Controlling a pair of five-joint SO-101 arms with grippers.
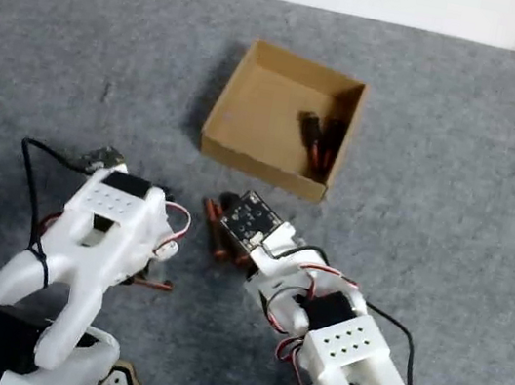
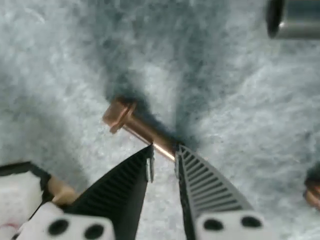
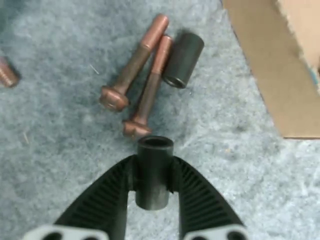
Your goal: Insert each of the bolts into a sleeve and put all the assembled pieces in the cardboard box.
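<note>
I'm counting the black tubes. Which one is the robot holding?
The sleeve pinched between the right arm's jaws, its open end facing away from them. Two other sleeves lie loose on the carpet, one right beside a copper bolt.

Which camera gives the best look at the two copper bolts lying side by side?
The right wrist view: both bolts show full length, heads included, beside a loose sleeve. The high view shows them small, partly under an arm. The left wrist view looks at a different bolt.
</note>
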